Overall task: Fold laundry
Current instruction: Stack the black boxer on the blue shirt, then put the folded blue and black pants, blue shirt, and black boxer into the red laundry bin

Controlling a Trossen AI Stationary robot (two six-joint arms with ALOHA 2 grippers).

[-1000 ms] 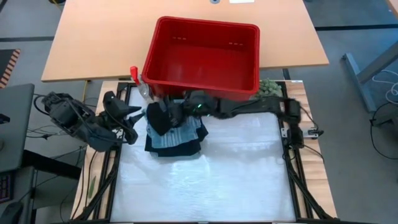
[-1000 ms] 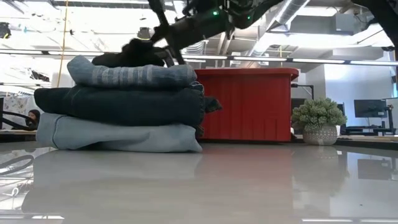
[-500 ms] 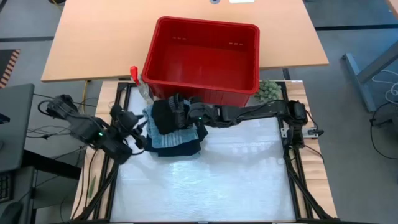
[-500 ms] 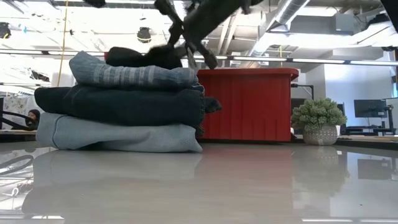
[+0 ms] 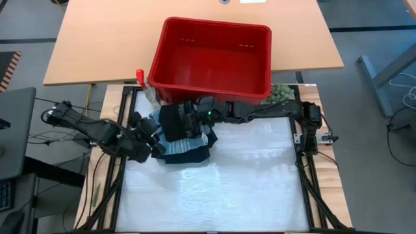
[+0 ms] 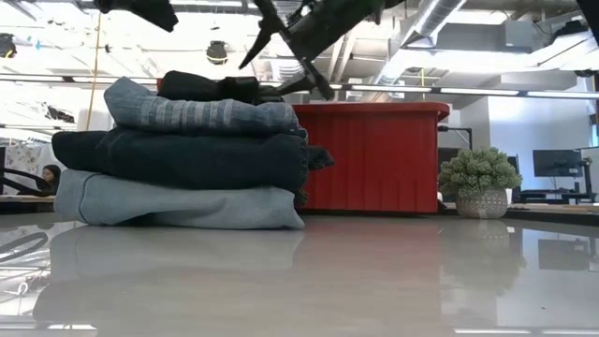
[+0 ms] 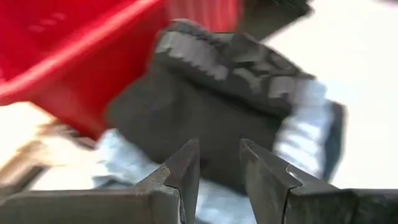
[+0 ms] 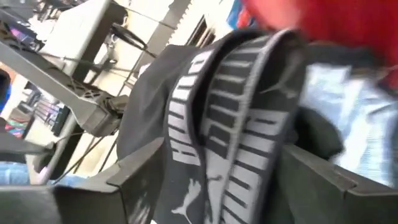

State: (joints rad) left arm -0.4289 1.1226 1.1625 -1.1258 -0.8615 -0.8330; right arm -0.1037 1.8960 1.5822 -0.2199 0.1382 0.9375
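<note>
- Resting on the worktop (image 5: 247, 188) near its far-left corner: the laundry (image 6: 182, 159), a folded stack with a black garment (image 5: 175, 121) on top.
- Right hand (image 5: 188, 118): fingers spread, just over the black garment.
- Left hand (image 5: 155, 133): beside the stack's left edge, fingers slightly parted, pinching nothing.

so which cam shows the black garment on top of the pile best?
Right wrist view: the black garment fills it, waistband lettering readable. High view shows a dark patch, low view its edge only, left wrist view blurred.
</note>
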